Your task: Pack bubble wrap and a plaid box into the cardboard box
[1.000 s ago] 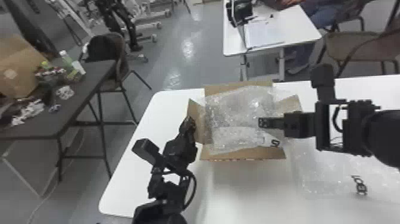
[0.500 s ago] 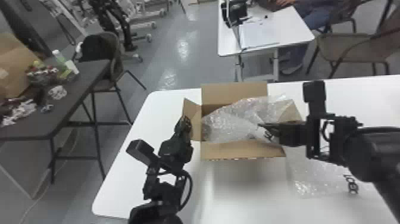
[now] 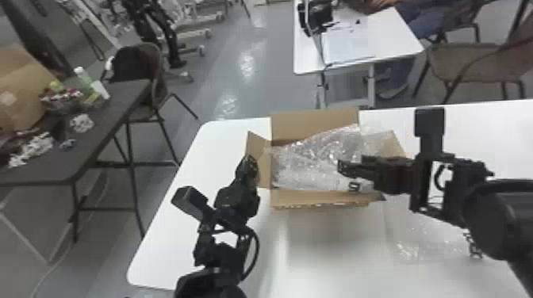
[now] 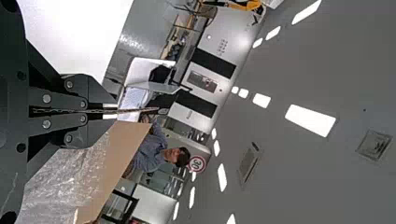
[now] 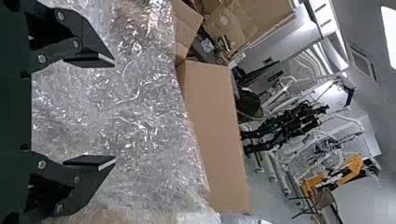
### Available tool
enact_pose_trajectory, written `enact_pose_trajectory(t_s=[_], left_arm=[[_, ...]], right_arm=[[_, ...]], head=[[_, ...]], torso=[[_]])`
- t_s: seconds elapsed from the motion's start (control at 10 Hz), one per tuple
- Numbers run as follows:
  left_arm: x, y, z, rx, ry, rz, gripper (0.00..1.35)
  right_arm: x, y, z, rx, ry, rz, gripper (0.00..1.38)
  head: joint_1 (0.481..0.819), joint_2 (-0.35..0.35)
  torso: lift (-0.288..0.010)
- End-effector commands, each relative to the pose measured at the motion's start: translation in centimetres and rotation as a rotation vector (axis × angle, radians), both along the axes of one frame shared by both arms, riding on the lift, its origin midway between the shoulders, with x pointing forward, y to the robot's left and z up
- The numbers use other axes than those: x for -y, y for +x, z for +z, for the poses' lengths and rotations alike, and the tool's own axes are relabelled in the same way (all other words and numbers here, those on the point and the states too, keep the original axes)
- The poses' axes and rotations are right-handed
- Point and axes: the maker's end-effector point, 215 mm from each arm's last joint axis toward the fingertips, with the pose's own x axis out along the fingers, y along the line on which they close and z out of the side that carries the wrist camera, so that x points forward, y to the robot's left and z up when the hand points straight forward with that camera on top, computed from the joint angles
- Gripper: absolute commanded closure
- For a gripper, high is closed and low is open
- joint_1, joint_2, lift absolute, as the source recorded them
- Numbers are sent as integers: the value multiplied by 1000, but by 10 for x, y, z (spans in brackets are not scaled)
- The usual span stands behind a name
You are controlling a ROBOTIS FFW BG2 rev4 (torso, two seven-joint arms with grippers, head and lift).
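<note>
Bubble wrap (image 3: 309, 158) mostly in cardboard box (image 3: 313, 123), prob. needs tucking; plaid box unconfirmed. L gripper (image 4: 112, 111) pinching side flap (image 3: 262, 148), R gripper (image 5: 113, 111) w/ fingers apart.

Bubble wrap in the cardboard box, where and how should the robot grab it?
I'd pinch the bubble wrap by its raised, crumpled far edge, coming from above and the robot's right with the right gripper. That edge stands by the cardboard box's far flap, and its folds should give the open fingers something to close on.
</note>
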Motion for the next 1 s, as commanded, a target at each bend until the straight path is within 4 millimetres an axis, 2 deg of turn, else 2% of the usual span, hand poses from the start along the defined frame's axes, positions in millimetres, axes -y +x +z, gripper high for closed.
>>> enact_pose_trajectory(t_s=[0.0,0.3,0.5,0.6,0.7,0.9], left_arm=[[-1,0,0,0,-1,0,1219],[-4,1,-1,-5,2,4,1219],[-8,1,-1,-7,5,7,1219],[-9,1,-1,-8,3,8,1219],[-11,0,-3,-11,-1,11,1219],[-14,-3,-5,-16,-2,17,1219]], right_arm=[[15,0,30,37,-36,-13,137],[52,2,89,127,-17,-81,139],[110,1,110,262,-37,-174,140],[155,-4,102,317,-60,-248,139],[205,-14,85,351,-121,-332,137],[286,-45,63,415,-191,-483,140]], head=[[695,334],[695,308],[679,281],[677,268],[676,236],[695,142]], torso=[[-110],[-110],[-110],[-110],[-110],[-110]])
